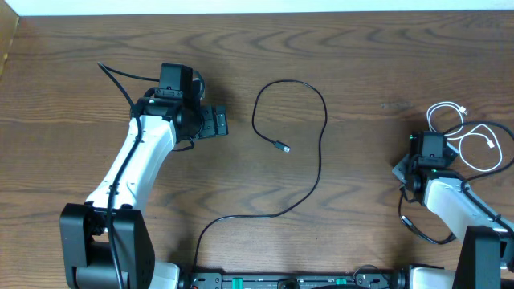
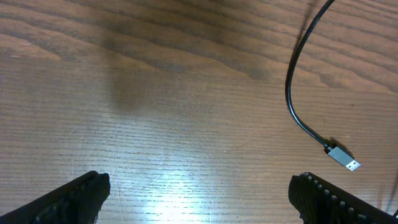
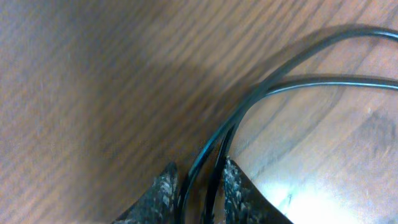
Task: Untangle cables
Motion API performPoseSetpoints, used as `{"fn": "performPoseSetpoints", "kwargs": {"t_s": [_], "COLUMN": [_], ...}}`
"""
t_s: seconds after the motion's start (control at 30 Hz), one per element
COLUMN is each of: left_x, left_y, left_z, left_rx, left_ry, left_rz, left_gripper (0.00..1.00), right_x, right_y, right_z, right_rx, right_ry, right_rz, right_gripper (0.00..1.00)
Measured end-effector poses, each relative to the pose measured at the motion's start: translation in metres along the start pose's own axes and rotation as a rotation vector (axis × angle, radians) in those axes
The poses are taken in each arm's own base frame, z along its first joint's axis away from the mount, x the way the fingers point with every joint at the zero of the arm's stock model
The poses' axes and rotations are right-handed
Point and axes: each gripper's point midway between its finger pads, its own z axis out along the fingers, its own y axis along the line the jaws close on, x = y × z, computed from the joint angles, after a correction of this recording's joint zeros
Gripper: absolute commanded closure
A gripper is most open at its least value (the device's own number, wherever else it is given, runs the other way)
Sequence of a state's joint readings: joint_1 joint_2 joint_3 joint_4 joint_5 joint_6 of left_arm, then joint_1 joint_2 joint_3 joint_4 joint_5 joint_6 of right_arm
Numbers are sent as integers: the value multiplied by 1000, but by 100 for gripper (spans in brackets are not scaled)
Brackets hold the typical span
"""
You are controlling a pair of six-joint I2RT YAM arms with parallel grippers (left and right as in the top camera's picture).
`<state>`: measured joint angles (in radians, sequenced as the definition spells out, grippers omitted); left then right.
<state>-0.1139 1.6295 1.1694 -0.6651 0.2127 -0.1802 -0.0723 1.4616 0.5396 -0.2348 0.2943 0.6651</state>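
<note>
A long black cable [image 1: 323,136] loops across the middle of the table, its plug [image 1: 283,147] lying free. In the left wrist view the same cable [image 2: 289,93] and its metal plug [image 2: 345,158] lie ahead and to the right of my left gripper [image 2: 199,193], which is wide open over bare wood. At the far right a white cable [image 1: 447,104] and another black cable [image 1: 482,124] lie looped together. My right gripper [image 3: 200,171] is closing on two strands of that black cable [image 3: 273,87]. In the overhead view its fingers are hidden under the wrist camera [image 1: 434,148].
The left arm [image 1: 148,152] reaches in from the lower left, its gripper [image 1: 213,123] pointing right. A thick black robot wire [image 1: 120,76] trails behind its wrist, and another [image 1: 418,229] hangs beside the right arm. The table's far edge [image 1: 257,11] runs along the top.
</note>
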Motion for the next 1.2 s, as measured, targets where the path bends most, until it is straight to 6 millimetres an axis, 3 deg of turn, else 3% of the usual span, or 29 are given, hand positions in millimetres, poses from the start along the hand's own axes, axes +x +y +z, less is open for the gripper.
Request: {"fn": "performPoseSetpoints", "kwargs": {"t_s": [0.13,0.3,0.57,0.8,1.13,1.2], "left_x": [0,0,0,0,0,0], "left_y": [0,0,0,0,0,0], "left_z": [0,0,0,0,0,0], "left_rx": [0,0,0,0,0,0], "left_ry": [0,0,0,0,0,0], "left_rz": [0,0,0,0,0,0], "left_gripper": [2,2,2,2,2,2], "right_x": [-21,-41,-77,-65,-49,-48], "right_y": [3,9,47,90,63,59], "right_z": [9,24,48,42,26,16], "right_rx": [-34,-51,-182,-416,-388,-389], "right_ry": [-66,-144,-262,-171,-55,-52], "right_rz": [88,141,182,63,23,20], "right_gripper": [99,99,99,99,98,88]}}
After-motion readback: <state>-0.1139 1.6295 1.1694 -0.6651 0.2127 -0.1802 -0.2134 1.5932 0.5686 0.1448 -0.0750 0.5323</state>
